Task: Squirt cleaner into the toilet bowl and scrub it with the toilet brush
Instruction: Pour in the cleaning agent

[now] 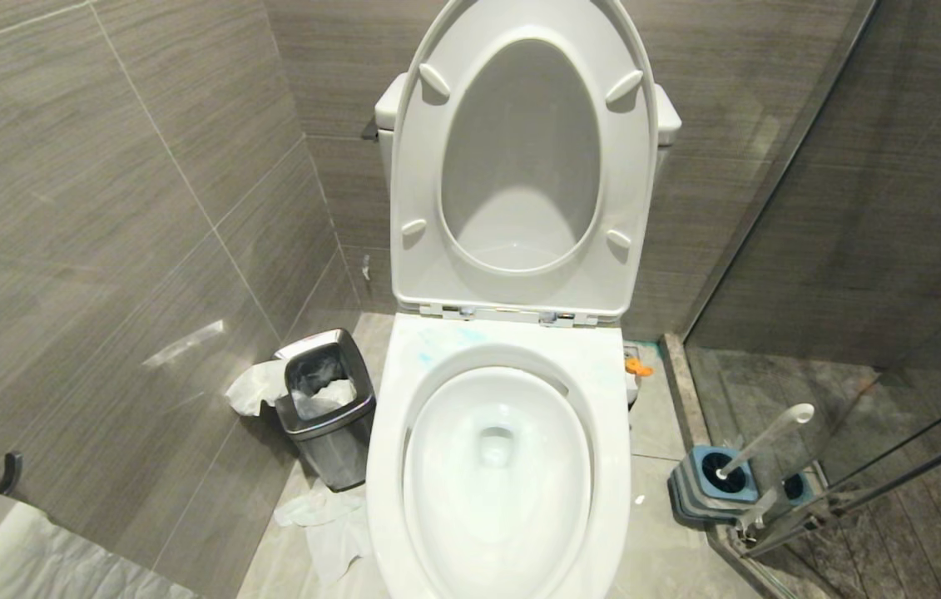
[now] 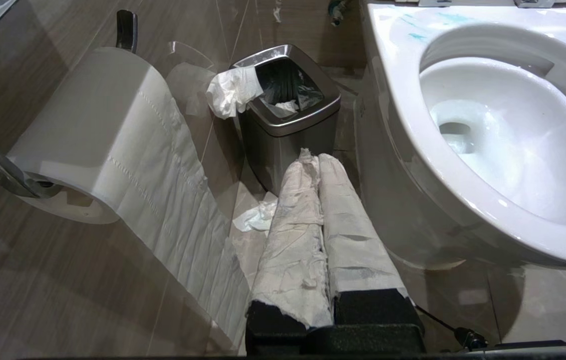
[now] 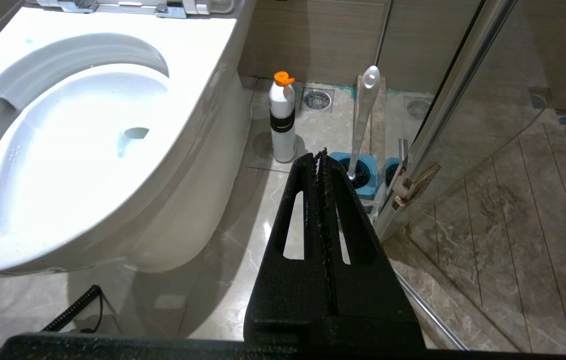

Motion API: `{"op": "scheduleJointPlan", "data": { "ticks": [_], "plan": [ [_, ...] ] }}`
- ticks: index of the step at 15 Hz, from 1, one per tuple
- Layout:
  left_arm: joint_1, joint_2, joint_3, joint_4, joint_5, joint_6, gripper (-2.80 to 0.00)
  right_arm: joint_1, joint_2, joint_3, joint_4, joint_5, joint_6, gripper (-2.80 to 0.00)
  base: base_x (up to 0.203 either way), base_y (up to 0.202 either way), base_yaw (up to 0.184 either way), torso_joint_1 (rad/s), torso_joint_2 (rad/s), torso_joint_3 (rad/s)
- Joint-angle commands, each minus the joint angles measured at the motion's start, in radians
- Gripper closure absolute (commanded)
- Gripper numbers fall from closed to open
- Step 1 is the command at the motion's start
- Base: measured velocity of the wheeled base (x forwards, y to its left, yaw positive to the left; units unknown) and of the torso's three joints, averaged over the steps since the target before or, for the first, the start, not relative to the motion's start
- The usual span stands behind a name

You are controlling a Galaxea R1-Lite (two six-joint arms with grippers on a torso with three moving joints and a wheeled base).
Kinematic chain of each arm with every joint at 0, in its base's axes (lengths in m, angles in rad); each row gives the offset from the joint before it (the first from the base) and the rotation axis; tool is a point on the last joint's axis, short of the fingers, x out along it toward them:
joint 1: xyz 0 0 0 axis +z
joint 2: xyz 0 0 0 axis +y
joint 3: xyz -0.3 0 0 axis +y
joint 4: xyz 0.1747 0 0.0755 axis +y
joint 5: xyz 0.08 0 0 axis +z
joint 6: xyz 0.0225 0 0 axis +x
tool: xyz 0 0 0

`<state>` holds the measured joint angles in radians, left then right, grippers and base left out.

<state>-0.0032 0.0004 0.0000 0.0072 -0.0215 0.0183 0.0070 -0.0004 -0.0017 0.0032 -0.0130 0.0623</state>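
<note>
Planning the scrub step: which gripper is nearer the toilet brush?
Right. The right gripper, shut, points at the toilet brush in its holder. The left gripper, shut, is across the toilet bowl, beside the bin.

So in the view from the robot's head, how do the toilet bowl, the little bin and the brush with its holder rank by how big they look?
1. The toilet bowl, by far the largest.
2. The bin.
3. The toilet brush in its holder.

Bin and brush set look close in size, so that order is unsure.
</note>
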Motion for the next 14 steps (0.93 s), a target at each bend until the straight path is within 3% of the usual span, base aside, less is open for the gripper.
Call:
{"op": "scheduleJointPlan", "data": {
  "ticks": [1,14],
  "plan": [
    [0.0,0.002,0.002,0.0,0.0,0.0,0.0,0.001,0.0,0.0,0.0,-0.001,0.001,0.0,0.0,0.0,0.0,0.0,0.0,0.0],
    [0.0,0.002,0.002,0.0,0.0,0.0,0.0,0.001,0.0,-0.002,0.008,0.001,-0.005,0.0,0.0,0.0,0.0,0.0,0.0,0.0]
  ]
}}
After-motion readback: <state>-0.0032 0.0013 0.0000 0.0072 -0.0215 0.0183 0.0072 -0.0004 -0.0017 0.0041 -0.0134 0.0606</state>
